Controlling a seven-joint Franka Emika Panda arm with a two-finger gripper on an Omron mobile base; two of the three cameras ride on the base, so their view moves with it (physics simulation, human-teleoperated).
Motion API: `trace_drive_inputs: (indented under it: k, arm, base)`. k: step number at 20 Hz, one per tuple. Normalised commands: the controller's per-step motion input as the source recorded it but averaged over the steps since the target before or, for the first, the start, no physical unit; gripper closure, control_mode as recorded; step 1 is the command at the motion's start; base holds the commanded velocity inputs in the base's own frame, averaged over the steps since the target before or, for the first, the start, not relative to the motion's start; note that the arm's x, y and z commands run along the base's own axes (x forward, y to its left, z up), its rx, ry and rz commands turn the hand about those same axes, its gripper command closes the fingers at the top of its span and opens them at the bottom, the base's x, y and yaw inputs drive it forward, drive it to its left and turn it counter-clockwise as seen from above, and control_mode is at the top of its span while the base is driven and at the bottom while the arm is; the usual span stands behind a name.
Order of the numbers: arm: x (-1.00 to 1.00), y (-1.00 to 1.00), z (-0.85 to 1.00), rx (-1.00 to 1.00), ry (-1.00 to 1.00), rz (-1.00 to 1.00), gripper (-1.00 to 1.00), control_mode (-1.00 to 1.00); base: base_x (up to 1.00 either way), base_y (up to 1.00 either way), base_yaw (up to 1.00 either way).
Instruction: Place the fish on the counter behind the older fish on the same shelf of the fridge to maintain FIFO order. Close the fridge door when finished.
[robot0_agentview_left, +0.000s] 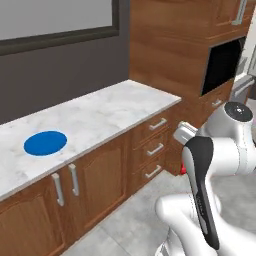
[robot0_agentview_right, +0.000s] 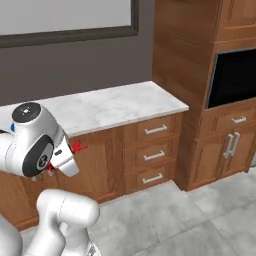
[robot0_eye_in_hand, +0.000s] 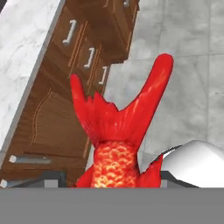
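Red-orange fish (robot0_eye_in_hand: 114, 144) sits clamped between the fingers (robot0_eye_in_hand: 52, 178), forked tail pointing away over the grey floor (robot0_eye_in_hand: 188, 65).

- Dark grey wall (robot0_agentview_left: 65, 75) at 11 o'clock, with a dark-framed window (robot0_agentview_left: 55, 20) at 12
- Brown cabinets (robot0_agentview_left: 100, 185) with silver bar handles, three drawers (robot0_agentview_right: 155, 152) stacked at centre
- Tall wooden unit (robot0_agentview_right: 185, 60) at 2 o'clock holding a black microwave (robot0_agentview_right: 234, 77)
- Grey tiled floor (robot0_agentview_right: 165, 220) at 6 o'clock
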Motion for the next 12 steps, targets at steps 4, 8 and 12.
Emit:
trace_drive_inputs:
  k: [4, 8, 12]
  arm:
    - [0.0, 0.0, 0.0, 0.0, 0.0, 0.0, 1.0, 1.0]
    - [0.0, 0.0, 0.0, 0.0, 0.0, 0.0, 1.0, 1.0]
    - [0.0, 0.0, 0.0, 0.0, 0.0, 0.0, 1.0, 1.0]
  base:
    - [0.0, 0.0, -0.76]
    - [0.0, 0.0, -0.8]
    - [0.0, 0.0, -0.82]
